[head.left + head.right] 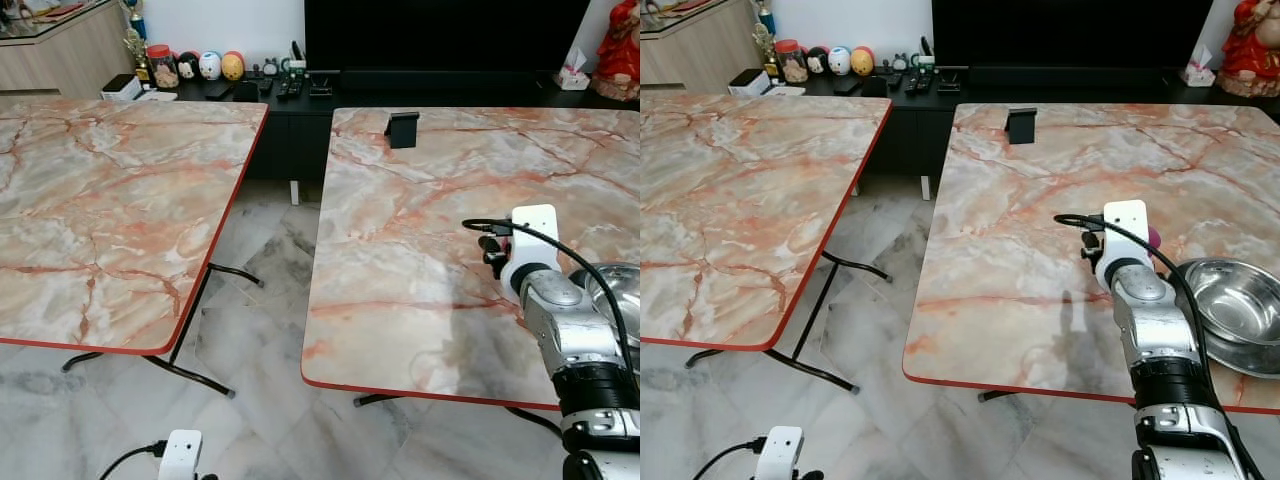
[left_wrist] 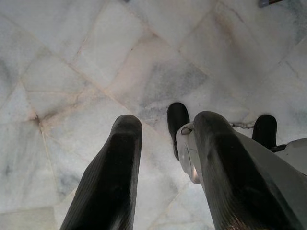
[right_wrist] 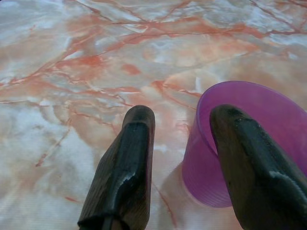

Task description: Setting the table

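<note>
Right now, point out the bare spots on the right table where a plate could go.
The right table is bare from its near left edge up to the black stand, and along the far side right of the stand. It is crowded near right: the steel bowl, the purple cup and the right hand straddling the cup's rim.

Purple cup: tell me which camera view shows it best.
The right wrist view: the purple cup stands upright on the marble table, close beside the open right gripper. The right eye view gives a sliver behind the wrist; the left eye view hides it.
</note>
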Robot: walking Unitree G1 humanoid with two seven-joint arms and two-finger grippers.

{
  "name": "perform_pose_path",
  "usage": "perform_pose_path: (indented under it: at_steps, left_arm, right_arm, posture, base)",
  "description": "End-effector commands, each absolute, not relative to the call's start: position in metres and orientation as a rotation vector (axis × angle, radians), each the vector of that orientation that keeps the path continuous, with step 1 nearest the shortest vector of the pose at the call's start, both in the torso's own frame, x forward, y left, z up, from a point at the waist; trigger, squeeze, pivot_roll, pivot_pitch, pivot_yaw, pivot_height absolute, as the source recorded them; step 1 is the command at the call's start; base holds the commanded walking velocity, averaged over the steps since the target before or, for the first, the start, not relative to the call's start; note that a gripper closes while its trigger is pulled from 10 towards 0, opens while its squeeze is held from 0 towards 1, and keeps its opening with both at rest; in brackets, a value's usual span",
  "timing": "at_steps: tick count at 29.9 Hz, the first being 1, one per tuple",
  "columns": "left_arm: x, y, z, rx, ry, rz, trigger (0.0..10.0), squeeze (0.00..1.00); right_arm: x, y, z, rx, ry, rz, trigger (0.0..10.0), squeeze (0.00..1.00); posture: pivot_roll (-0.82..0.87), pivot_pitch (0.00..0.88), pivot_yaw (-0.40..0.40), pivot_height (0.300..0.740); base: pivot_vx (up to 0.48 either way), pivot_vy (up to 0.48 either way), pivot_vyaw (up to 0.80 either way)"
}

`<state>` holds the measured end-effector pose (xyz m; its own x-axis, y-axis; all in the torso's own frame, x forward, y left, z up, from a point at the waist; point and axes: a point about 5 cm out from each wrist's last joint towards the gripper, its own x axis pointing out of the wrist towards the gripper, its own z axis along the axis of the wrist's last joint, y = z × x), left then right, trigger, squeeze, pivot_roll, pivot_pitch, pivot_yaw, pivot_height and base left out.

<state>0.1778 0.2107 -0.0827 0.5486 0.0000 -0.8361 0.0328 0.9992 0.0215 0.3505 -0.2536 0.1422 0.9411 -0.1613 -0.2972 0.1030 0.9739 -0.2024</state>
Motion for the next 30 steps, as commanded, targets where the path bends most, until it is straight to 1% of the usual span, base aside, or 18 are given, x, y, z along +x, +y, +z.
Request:
perform_pose_path:
  at_steps: [1,4,7,10,11,12,15,17,19,23,26,30]
  left_arm:
    - [0.175,0.214,-0.083,0.048,1.000,-0.016,10.0,0.00]
    - [0.175,0.214,-0.083,0.048,1.000,-0.015,10.0,0.00]
    - [0.175,0.214,-0.083,0.048,0.999,-0.015,10.0,0.00]
    - [0.176,0.214,-0.083,0.048,0.992,-0.010,10.0,0.00]
    - [0.176,0.214,-0.083,0.046,0.986,-0.006,10.0,0.00]
    - [0.177,0.214,-0.082,0.046,0.973,0.003,10.0,0.00]
    - [0.178,0.215,-0.082,0.050,0.962,0.012,10.0,0.00]
    - [0.179,0.216,-0.081,0.071,0.951,0.016,10.0,0.00]
    - [0.179,0.216,-0.081,0.080,0.951,0.022,10.0,0.00]
    - [0.179,0.217,-0.080,0.088,0.941,0.030,10.0,0.00]
    - [0.180,0.217,-0.080,0.087,0.935,0.037,10.0,0.00]
    - [0.180,0.217,-0.080,0.086,0.934,0.039,10.0,0.00]
  right_arm:
    - [0.353,-0.256,0.153,-0.186,0.282,-0.145,10.0,0.00]
    - [0.353,-0.256,0.153,-0.187,0.282,-0.145,10.0,0.00]
    - [0.354,-0.254,0.157,-0.189,0.239,-0.146,10.0,0.00]
    - [0.355,-0.251,0.166,-0.178,0.148,-0.150,10.0,0.00]
    - [0.355,-0.250,0.171,-0.173,0.096,-0.150,10.0,0.00]
    - [0.353,-0.246,0.179,-0.145,-0.001,-0.140,10.0,0.00]
    - [0.349,-0.242,0.183,-0.130,-0.058,-0.128,10.0,0.00]
    - [0.341,-0.234,0.180,-0.119,-0.105,-0.113,10.0,0.00]
    - [0.330,-0.226,0.172,-0.051,-0.148,-0.115,10.0,0.00]
    - [0.312,-0.214,0.156,0.012,-0.158,-0.102,10.0,0.00]
    - [0.297,-0.201,0.141,0.023,-0.139,-0.066,10.0,0.00]
    - [0.288,-0.195,0.132,-0.003,-0.126,-0.051,10.0,0.00]
  posture:
    - [-0.03,0.000,0.032,0.736]
    - [-0.03,0.000,0.032,0.736]
    - [-0.03,0.000,0.032,0.736]
    - [-0.03,0.000,0.032,0.736]
    - [-0.03,0.000,0.032,0.736]
    - [-0.03,0.000,0.032,0.736]
    - [-0.03,0.000,0.032,0.736]
    - [-0.03,0.000,0.032,0.736]
    - [-0.04,0.000,0.032,0.736]
    - [-0.04,0.000,0.031,0.736]
    - [-0.04,0.000,0.031,0.736]
    - [-0.04,0.000,0.029,0.736]
  base:
    - [0.000,0.000,0.00]
    - [0.000,0.000,0.00]
    - [0.000,0.000,0.00]
    - [0.000,0.000,0.00]
    - [0.000,0.000,0.00]
    - [0.000,0.000,0.00]
    - [0.000,0.000,0.00]
    - [0.000,0.000,0.00]
    - [0.000,0.000,0.00]
    - [0.000,0.000,0.00]
    - [0.000,0.000,0.00]
    - [0.000,0.000,0.00]
